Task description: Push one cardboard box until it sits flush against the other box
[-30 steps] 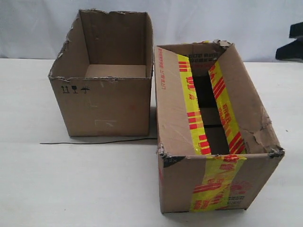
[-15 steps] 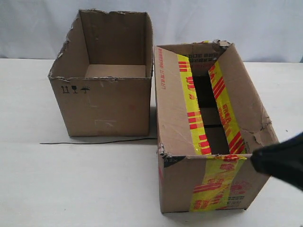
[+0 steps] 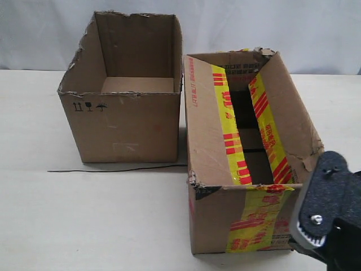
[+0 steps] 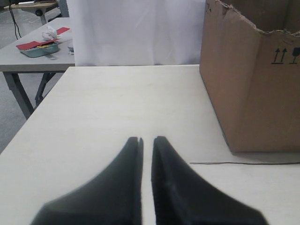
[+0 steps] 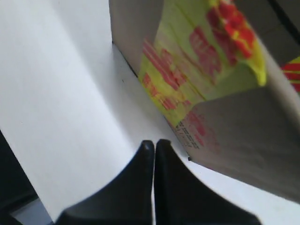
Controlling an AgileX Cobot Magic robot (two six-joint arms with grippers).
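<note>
The cardboard box (image 3: 248,169), brown with yellow tape and red print, lies at the right of the table, its open top facing up. Left of it stands the other box (image 3: 124,124), plain brown with a torn rim, set a little farther back; a narrow gap shows between their facing sides. My right arm (image 3: 330,214) is at the taped box's front right corner. In the right wrist view the right gripper (image 5: 155,142) is shut and empty, just short of the taped box (image 5: 201,75). My left gripper (image 4: 146,139) is shut and empty over bare table, apart from the plain box (image 4: 258,84).
A thin black wire (image 3: 113,169) lies on the white table (image 3: 101,226) along the plain box's front. A white curtain (image 3: 254,28) closes the back. Off the table's edge, a side table holds a teal tray (image 4: 40,48).
My right arm has come down from the upper right and now sits large beside the taped box's front right corner. Neither box has moved.
</note>
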